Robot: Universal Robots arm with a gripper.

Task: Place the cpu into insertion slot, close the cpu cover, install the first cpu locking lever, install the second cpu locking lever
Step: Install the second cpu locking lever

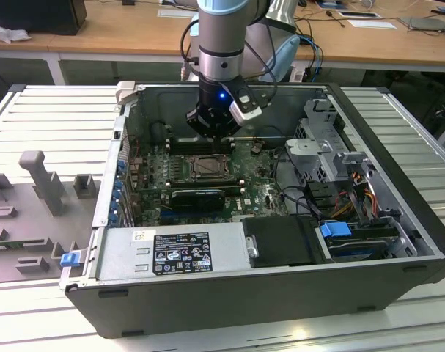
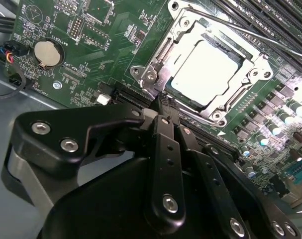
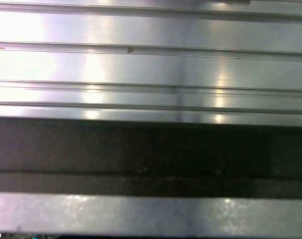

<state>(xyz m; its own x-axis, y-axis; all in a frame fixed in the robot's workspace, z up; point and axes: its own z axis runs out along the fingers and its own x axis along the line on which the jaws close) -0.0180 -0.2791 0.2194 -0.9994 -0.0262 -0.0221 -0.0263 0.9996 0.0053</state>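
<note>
The cpu [image 2: 205,69], a pale square chip, lies in the insertion slot [image 1: 207,167] on the green motherboard [image 1: 255,187]. The cpu cover [image 2: 163,55], a metal frame with a window, lies flat around the chip. A thin locking lever rod [image 2: 270,42] runs along the far side of the socket. My gripper [image 2: 163,104] is shut, with nothing between its black fingers [image 2: 163,149]. Its tips sit at the socket's near corner, right by a lever hook [image 2: 151,77]. In the exterior view my gripper [image 1: 210,138] hangs just behind the socket inside the open case.
Long black memory slots [image 1: 196,143] and a black card [image 1: 199,196] flank the socket. A power supply [image 1: 171,253], drive cage [image 1: 325,154] and cables [image 1: 354,198] crowd the case. A coin battery [image 2: 46,54] sits on the board. Grey fixtures [image 1: 42,176] stand on the slatted table [image 1: 53,110].
</note>
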